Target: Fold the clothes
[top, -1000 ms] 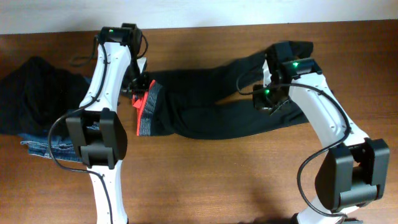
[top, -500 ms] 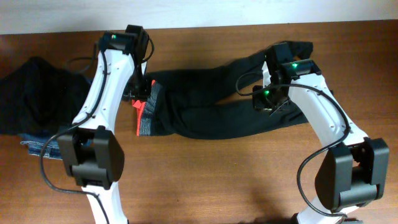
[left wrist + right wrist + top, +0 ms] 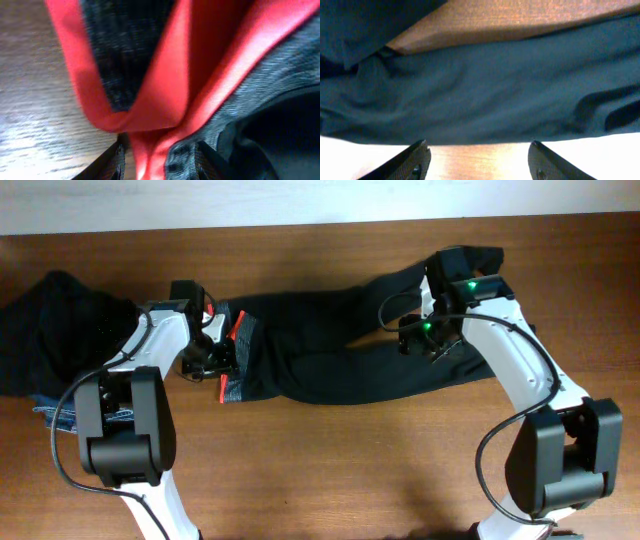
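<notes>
The clothes [image 3: 340,370], black trousers, lie stretched across the table with the red and grey waistband [image 3: 238,345] at their left end. My left gripper [image 3: 212,358] sits low at that waistband. In the left wrist view the red band [image 3: 170,75] lies loosely between the parted fingers of the left gripper [image 3: 160,162], with bare wood showing beside one finger. My right gripper [image 3: 425,340] hovers over the right leg. Its wrist view shows the right gripper [image 3: 477,160] wide open with nothing between the fingers, and the black leg [image 3: 495,95] just ahead.
A bunched plain black garment [image 3: 60,330] lies at the far left on top of blue jeans [image 3: 65,418]. The trouser legs' ends reach the back right near the table's far edge [image 3: 560,220]. Bare wooden table [image 3: 350,470] runs along the front.
My left arm has moved down, bringing its gripper low beside the waistband, and its jaws have parted. The right gripper has opened wide.
</notes>
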Tool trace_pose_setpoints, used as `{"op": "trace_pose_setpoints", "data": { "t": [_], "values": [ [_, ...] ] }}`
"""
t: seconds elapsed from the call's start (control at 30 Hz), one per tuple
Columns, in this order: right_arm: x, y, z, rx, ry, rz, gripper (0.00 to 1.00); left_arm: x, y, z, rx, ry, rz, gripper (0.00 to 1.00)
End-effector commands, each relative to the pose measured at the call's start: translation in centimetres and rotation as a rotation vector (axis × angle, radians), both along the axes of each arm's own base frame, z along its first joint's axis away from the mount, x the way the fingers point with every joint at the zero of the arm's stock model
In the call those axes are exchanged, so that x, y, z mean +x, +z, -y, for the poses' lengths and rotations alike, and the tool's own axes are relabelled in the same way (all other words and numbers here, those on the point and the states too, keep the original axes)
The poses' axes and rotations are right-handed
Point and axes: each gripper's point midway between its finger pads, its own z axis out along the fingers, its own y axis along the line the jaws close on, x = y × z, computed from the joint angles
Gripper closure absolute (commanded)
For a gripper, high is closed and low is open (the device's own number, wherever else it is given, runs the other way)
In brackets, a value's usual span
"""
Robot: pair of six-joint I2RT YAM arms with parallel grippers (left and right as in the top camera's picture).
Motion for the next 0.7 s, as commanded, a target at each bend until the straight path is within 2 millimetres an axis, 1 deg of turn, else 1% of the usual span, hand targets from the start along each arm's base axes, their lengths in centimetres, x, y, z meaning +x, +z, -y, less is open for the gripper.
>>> {"op": "trace_pose_setpoints", "data": {
  "t": [0.0,0.1,0.23,0.33,0.37,0.4,0.47,0.53,0.57,0.67],
  "values": [
    [0.2,-1.3,-0.4,0.004,0.006,-0.022,0.32,-1.4,-1.9,2.1,-0.083,-0.078,-0.039,0.55],
    [0.5,-2.6,-0.5,0.004,0.007,-0.042,0.32,-0.9,-1.5,2.5,-0.090,-0.087,-0.013,0.56],
    [0.2,-4.7,-0.6,0.004,0.008,-0.099,0.35,-0.2,-0.5,2.4,-0.085,-0.094,0.030,0.56],
    [-0.1,-5.9,-0.9,0.021,0.011,-0.137,0.47,0.2,0.5,2.3,-0.076,-0.103,0.066,0.56],
    [-0.3,-6.5,-1.0,0.022,0.011,-0.154,0.53,0.3,0.9,2.3,-0.076,-0.110,0.078,0.64],
    [-0.3,-6.8,-1.0,0.022,0.011,-0.161,0.54,0.3,1.1,2.2,-0.074,-0.110,0.082,0.66],
    [-0.3,-6.9,-1.0,0.023,0.012,-0.161,0.54,0.4,1.3,1.3,-0.020,-0.106,0.088,0.66],
    [-0.2,-6.9,-1.0,0.023,0.015,-0.156,0.53,0.8,1.7,0.3,0.046,-0.102,0.109,0.63],
    [-0.1,-6.9,-1.0,0.024,0.019,-0.152,0.50,1.0,2.1,0.0,0.062,-0.101,0.124,0.61],
    [0.0,-7.3,-1.1,0.028,0.038,-0.146,0.50,1.6,3.1,-0.1,0.068,-0.103,0.165,0.59]
  ]
}}
